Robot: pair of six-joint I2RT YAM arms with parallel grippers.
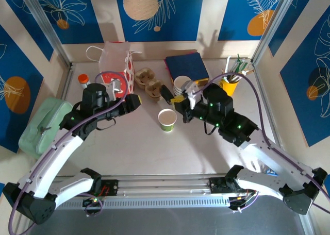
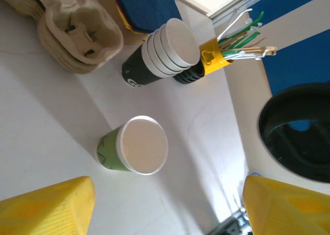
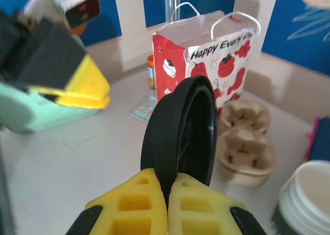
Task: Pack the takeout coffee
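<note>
Tabletop [image 1: 129,147] pale, green cup [image 1: 167,120] upright, blue floral wall panels [image 1: 201,13] behind

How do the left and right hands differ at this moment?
The left hand is open; the right hand is shut. The left hand holds nothing, and the green cup stands free and uncovered ahead of it; the right hand pinches the black lid by its rim, holding it on edge. Both have yellow fingers.
</note>
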